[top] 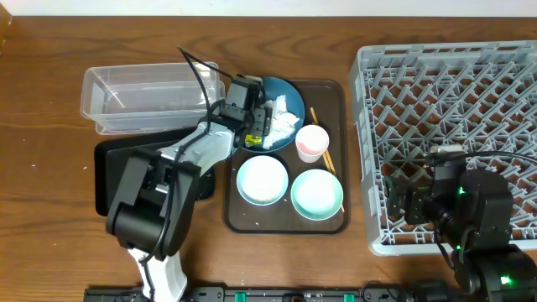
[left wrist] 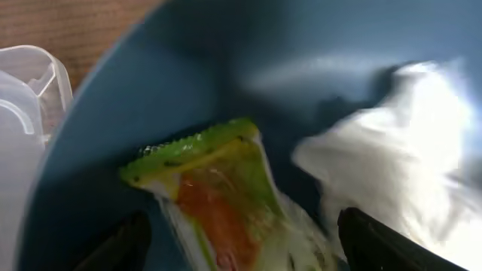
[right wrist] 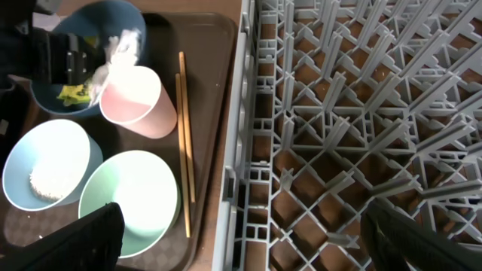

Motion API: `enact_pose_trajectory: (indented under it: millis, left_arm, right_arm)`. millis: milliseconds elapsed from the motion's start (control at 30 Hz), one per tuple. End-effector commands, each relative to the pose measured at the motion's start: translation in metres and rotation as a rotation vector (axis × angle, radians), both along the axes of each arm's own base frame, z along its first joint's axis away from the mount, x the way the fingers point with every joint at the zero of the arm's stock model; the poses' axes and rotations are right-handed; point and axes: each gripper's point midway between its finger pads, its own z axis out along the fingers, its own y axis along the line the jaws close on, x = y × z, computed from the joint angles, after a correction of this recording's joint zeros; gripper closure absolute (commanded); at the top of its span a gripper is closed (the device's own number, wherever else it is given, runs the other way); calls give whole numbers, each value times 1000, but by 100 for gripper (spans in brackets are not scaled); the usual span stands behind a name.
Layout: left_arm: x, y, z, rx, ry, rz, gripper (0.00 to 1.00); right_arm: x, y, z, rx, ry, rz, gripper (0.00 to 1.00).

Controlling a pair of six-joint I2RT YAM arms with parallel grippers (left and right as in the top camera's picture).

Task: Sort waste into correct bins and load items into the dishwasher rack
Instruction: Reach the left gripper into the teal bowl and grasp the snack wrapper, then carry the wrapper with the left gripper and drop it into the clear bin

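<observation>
My left gripper (left wrist: 245, 245) is open inside the dark-blue dish (top: 287, 91). Its fingers stand on either side of the yellow-orange snack wrapper (left wrist: 218, 188) with a gap on each side. Crumpled white tissue (left wrist: 399, 165) lies just to the right in the same dish. The pink cup (top: 311, 141), the chopsticks (right wrist: 183, 128), the pale-blue bowl (top: 263, 179) holding rice scraps (right wrist: 45, 184) and the mint-green bowl (top: 317, 194) sit on the brown tray (top: 331, 222). My right gripper (right wrist: 241, 233) hangs open and empty over the left edge of the dishwasher rack (top: 453, 84).
The clear tub (top: 147, 96) stands at the back left, close beside the dish. The black tray (top: 113, 168) lies in front of it, partly under my left arm. The rack's wall runs close along the brown tray's right edge.
</observation>
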Motion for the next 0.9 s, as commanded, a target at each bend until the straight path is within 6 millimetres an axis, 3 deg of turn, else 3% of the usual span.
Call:
enact_pose_trajectory:
  millis: [0, 100, 300, 433, 600, 867]
  left_arm:
    - [5, 7, -9, 32, 4, 45, 17]
    - [3, 8, -19, 27, 25, 61, 18]
    - [3, 6, -18, 2, 26, 84, 48]
    - [6, 3, -3, -13, -1, 79, 64]
    - [8, 2, 38, -44, -68, 76, 76]
    - [-3, 12, 124, -86, -189, 85, 77]
  right_arm:
    - [0, 1, 9, 0, -20, 9, 1]
    - [0, 1, 9, 0, -20, 9, 1]
    - [0, 1, 9, 0, -20, 9, 1]
    - [0, 1, 9, 0, -20, 9, 1]
    - [0, 1, 9, 0, -20, 9, 1]
    - [0, 1, 9, 0, -20, 9, 1]
